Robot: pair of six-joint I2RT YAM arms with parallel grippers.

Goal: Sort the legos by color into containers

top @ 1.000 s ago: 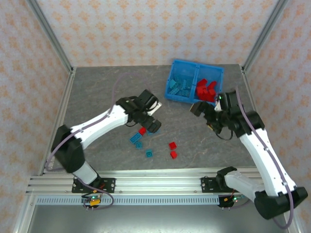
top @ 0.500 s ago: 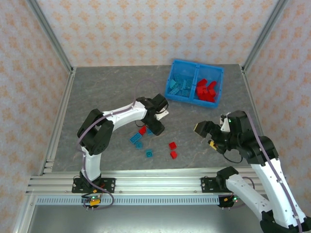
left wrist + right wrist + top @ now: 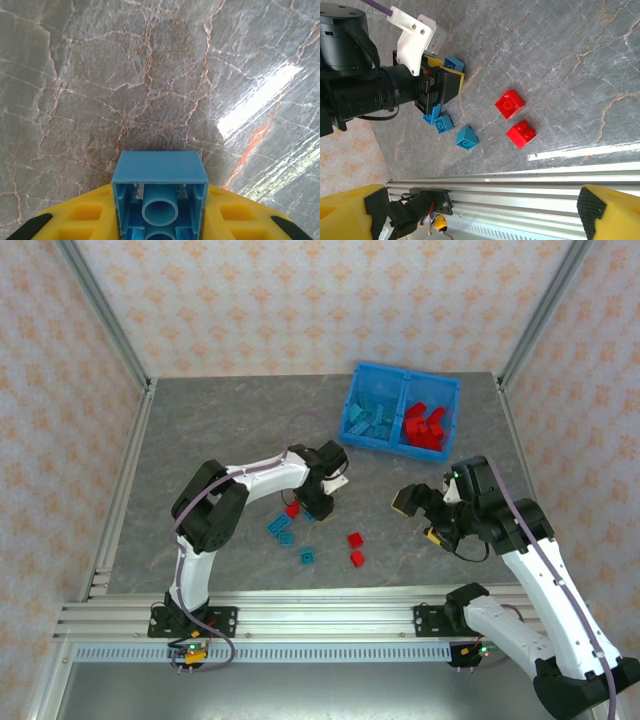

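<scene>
Now, biggest first: bright blue rectangular plastic bin [image 3: 385, 446] at the table's far right, 2 compartments, teal-blue bricks left, red right. Left gripper [image 3: 318, 502] clamped on 1 small teal-blue studded plastic brick [image 3: 160, 172], long axis running back between the fingers. Right gripper [image 3: 408, 502] spread wide, empty. Left compartment [image 3: 348, 410] beyond and right of the held brick, likely nearer this arm.

Nothing readable afaict: no text, logos or nos. on any brick [image 3: 510, 104], the bin [image 3: 410, 376] or the arms [image 3: 258, 476], just plain plastic.
</scene>
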